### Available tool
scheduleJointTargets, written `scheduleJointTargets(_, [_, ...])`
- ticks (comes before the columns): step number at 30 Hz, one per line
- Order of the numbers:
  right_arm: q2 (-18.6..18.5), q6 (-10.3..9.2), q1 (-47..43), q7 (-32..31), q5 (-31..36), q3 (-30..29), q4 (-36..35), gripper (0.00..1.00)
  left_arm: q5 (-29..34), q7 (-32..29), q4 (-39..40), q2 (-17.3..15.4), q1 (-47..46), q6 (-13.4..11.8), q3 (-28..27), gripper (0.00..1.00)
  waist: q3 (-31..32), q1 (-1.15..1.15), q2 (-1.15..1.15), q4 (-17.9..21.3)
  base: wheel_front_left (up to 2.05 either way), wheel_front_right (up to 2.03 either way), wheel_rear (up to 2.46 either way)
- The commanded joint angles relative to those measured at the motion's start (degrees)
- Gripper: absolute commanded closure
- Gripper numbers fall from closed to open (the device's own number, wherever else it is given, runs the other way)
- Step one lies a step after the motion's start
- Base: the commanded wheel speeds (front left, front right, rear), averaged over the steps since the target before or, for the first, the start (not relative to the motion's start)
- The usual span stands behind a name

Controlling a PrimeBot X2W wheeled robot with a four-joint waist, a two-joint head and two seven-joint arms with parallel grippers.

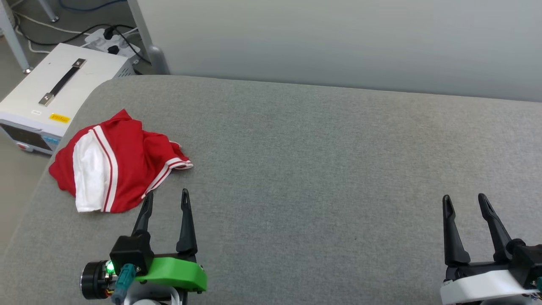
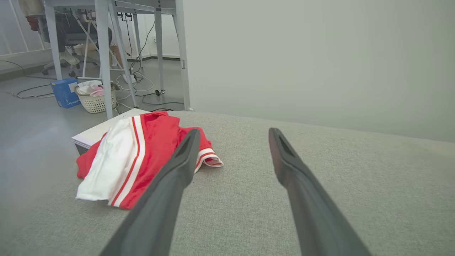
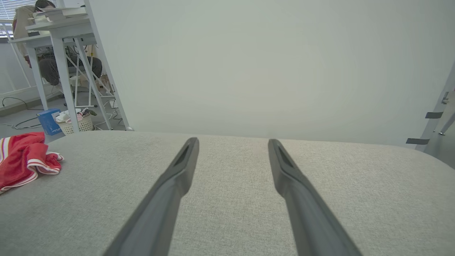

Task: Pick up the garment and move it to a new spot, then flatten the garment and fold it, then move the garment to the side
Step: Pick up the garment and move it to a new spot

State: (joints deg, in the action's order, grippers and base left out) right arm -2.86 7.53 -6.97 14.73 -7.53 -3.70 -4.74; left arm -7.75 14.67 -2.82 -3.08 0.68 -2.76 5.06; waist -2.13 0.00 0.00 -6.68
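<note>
Crumpled soft red T-shirt on woven grey bench; left tool and right tool released, empty; left wrist view adds a lattice basket.

A wide surface covered in grey woven fabric runs from left to right, with a straight far edge and a rounded far-left corner. On its left part lies a crumpled red shirt, bunched in a loose heap that reaches the surface's left edge. A white sleeve with red-and-white striped trim lies uppermost on the heap's left half, and a striped cuff pokes out onto the grey fabric at the heap's right.
</note>
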Motion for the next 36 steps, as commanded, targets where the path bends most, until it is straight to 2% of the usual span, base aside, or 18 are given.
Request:
scheduleJointTargets(1, [0.0,-0.04,0.0,0.3,0.7,0.0,-0.3,0.00,-0.6,0.3,0.0,0.2,-0.7,0.0,-0.4,0.00,-0.8,0.00,0.00,-2.8,0.00,0.00,0.00])
scheduleJointTargets(22, [0.0,-0.04,1.6,0.3,2.5,1.7,-1.2,0.00,-2.8,0.3,-0.3,0.2,-1.2,0.0,-3.5,0.00,-3.0,0.00,0.00,-18.2,0.00,0.00,0.00])
scheduleJointTargets(26, [0.0,-0.04,1.8,0.3,2.6,2.0,-1.1,0.00,-3.1,0.3,-0.6,0.2,-1.1,0.2,-4.2,0.00,-3.0,0.00,0.00,-19.7,0.00,0.00,0.00])
scheduleJointTargets(33, [0.0,-0.04,2.2,0.3,2.7,2.5,-1.0,0.00,-3.8,0.3,-1.4,0.2,-1.3,0.3,-6.0,0.00,-3.0,0.00,0.00,-19.7,0.00,0.00,0.00])
scheduleJointTargets(36, [0.0,-0.04,2.1,0.3,2.8,2.3,-1.2,0.00,-3.5,0.3,-2.2,0.2,-2.7,1.9,-7.7,0.00,-3.2,0.00,0.00,-19.4,0.00,0.00,0.00])
